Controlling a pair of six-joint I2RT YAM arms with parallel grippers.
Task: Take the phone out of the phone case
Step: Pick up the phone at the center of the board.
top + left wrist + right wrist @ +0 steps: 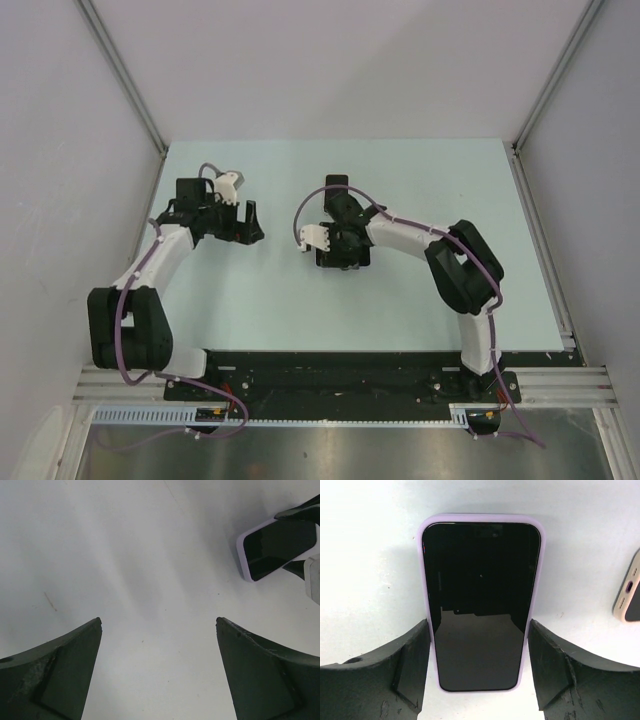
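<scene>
The phone [480, 600], black screen up, sits in a lilac case [542, 555] and lies flat on the table. My right gripper [479, 622] straddles its lower half, and both fingertips [422, 635] press against the case's long sides. In the top view the right gripper [340, 255] covers most of the phone [330, 262]. The phone also shows at the upper right of the left wrist view [277, 547]. My left gripper [159, 620] is open and empty over bare table, left of the phone in the top view [250, 222].
The edge of a beige case with a charging-port hole [627, 592] lies just right of the phone. The pale table [420, 180] has metal rails along its sides and a black rail at its near edge.
</scene>
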